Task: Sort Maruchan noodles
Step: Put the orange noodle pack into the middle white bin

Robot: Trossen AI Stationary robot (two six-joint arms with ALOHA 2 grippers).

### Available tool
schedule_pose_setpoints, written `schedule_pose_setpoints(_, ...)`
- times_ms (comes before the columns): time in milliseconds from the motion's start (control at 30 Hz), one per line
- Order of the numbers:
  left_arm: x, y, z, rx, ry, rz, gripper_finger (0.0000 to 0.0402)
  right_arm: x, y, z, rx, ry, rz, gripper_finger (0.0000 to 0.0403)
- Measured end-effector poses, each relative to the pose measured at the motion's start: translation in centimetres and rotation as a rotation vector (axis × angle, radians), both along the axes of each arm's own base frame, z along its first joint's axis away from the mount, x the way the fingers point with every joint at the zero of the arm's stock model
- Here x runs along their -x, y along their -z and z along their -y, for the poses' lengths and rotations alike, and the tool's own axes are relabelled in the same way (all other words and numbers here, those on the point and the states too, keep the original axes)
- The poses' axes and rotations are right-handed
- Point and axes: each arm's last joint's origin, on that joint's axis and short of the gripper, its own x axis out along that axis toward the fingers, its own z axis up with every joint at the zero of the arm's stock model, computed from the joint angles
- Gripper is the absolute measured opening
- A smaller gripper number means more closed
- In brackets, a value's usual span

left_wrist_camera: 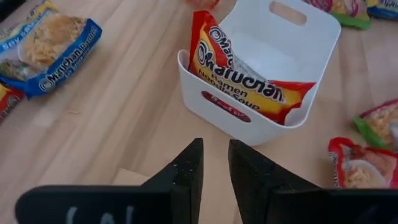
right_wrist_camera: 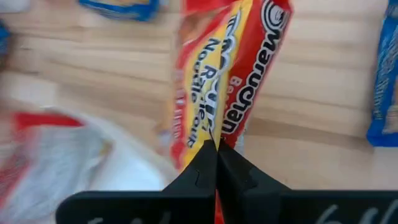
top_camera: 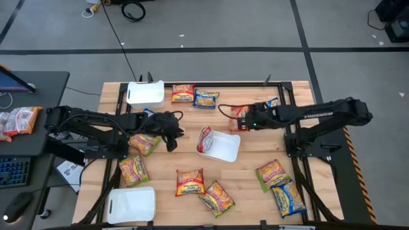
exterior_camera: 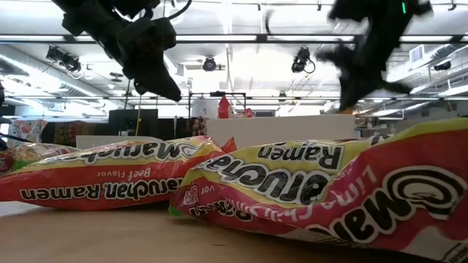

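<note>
Red packet (right_wrist_camera: 230,74) in closed R end effector (right_wrist_camera: 216,146)

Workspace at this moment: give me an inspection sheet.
Surface: wooden table, bare between items.
Job's things: ramen packets scattered; one red packet inside the middle white tray.
Clutter: two more white trays, at the table's far and near left.
Grippers: right gripper shut on a red-yellow packet; left gripper slightly parted, empty.
Cables: black cable on the floor.
Surroundings: desk left, keyboard.
</note>
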Motion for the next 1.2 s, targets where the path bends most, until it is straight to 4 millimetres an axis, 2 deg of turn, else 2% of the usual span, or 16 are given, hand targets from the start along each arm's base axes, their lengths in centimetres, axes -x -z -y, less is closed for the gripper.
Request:
schedule_pose_setpoints(133, 0.0, 0.0, 0.8, 0.045, 0.008, 0.003, 0.0080, -1.2, -5.0, -1.4, -0.009, -0.048, -0.022, 0.0003)
schedule_pose_setpoints(200, 0.0, 0.0, 1.3, 0.041, 0.022, 0.001, 0.0080, -1.9, -6.8, -2.2, -0.031, -0.067, -0.035, 0.0003)
schedule_pose_setpoints(333, -0.4, 0.9, 2.1, -0.021, 0.011, -0.042, 0.0080, -4.1, -8.2, -4.3, -0.147, -0.123, -0.078, 0.0002)
schedule_pose_setpoints(433, -1.3, 2.2, 2.6, -0.091, 0.071, -0.081, 0.0080, -6.3, -7.7, -6.2, -0.228, -0.151, -0.105, 0.0002)
schedule_pose_setpoints(567, -3.0, 4.4, 2.6, -0.164, 0.129, -0.109, 0.0080, -8.7, -5.2, -7.9, -0.253, -0.123, -0.194, 0.0002)
schedule_pose_setpoints(667, -4.3, 5.8, 2.4, -0.201, 0.144, -0.094, 0.0080, -9.7, -3.7, -8.0, -0.256, -0.079, -0.240, 0.0002)
schedule_pose_setpoints(800, -5.6, 7.1, 2.4, -0.206, 0.151, -0.049, 0.0080, -10.4, -2.6, -7.5, -0.240, -0.022, -0.264, 0.0002)
schedule_pose_setpoints(1000, -8.3, 7.0, 3.7, -0.157, 0.223, -0.023, 0.0080, -10.8, -1.6, -6.6, -0.235, -0.018, -0.326, 0.0003)
schedule_pose_setpoints(1200, -10.9, 5.7, 4.9, -0.162, 0.259, 0.019, 0.0080, -10.2, -1.6, -6.1, -0.181, -0.013, -0.392, 0.0003)
